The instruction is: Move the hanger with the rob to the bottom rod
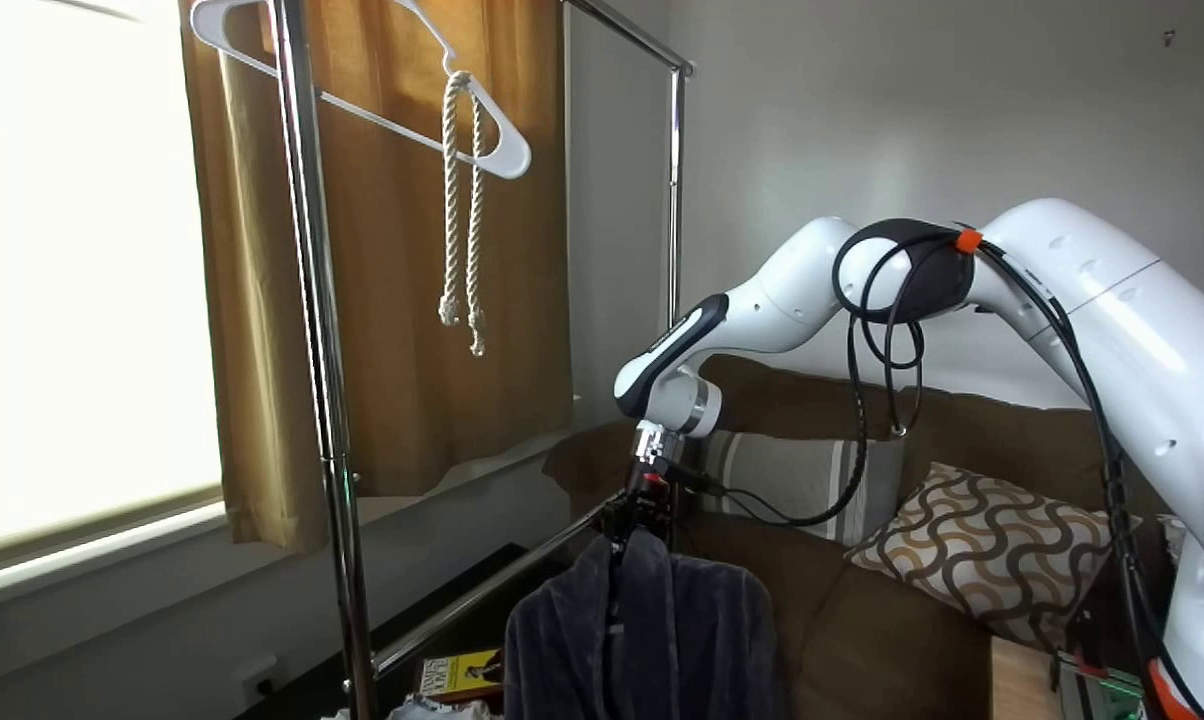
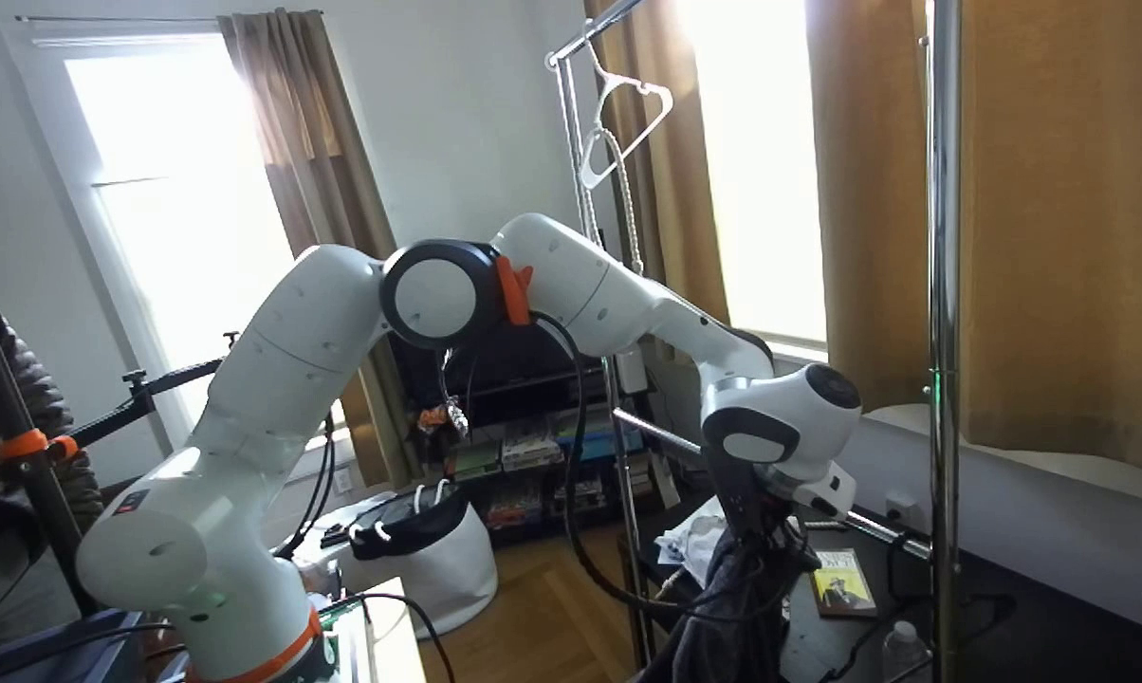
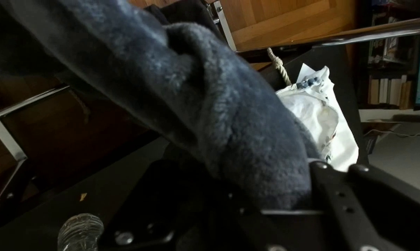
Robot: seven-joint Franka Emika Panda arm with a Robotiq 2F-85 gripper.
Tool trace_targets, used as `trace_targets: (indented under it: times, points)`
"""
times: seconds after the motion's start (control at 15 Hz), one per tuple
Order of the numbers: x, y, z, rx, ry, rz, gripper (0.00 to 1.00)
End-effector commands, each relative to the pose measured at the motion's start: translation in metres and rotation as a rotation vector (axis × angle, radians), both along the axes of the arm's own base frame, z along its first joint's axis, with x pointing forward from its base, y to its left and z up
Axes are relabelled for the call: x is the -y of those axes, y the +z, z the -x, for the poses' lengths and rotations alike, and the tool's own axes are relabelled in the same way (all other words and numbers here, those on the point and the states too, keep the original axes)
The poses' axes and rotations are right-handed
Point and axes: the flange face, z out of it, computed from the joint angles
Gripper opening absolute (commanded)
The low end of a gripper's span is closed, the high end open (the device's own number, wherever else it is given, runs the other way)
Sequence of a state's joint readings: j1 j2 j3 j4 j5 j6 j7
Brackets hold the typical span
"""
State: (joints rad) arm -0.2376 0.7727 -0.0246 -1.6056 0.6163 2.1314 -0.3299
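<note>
One plush robe (image 1: 704, 630), dark blue-grey with a thickly folded collar, hangs with its front parted below the gripper (image 1: 622, 530), near the bottom rod (image 1: 482, 592). Its hanger cannot be made out clearly, nor whether it hooks the rod. Folds of cloth block the wrist view, so I can't say whether the gripper is clamped or spread. On the dark table (image 2: 1064, 607), a yellow-covered book (image 2: 842, 581) bears lettering too small to read.
</note>
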Motion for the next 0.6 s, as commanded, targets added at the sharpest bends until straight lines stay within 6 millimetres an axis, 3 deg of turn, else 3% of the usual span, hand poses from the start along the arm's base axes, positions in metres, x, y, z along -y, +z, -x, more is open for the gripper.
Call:
trace_targets:
  times: [0.0, 0.4, 0.53]
  points:
    - [-0.010, 0.018, 0.003, 0.018, 0.029, -0.030, 0.54]
    - [-0.044, 0.066, 0.042, 0.103, 0.225, -0.013, 0.98]
    - [-0.055, 0.087, 0.055, 0.163, 0.286, 0.021, 1.00]
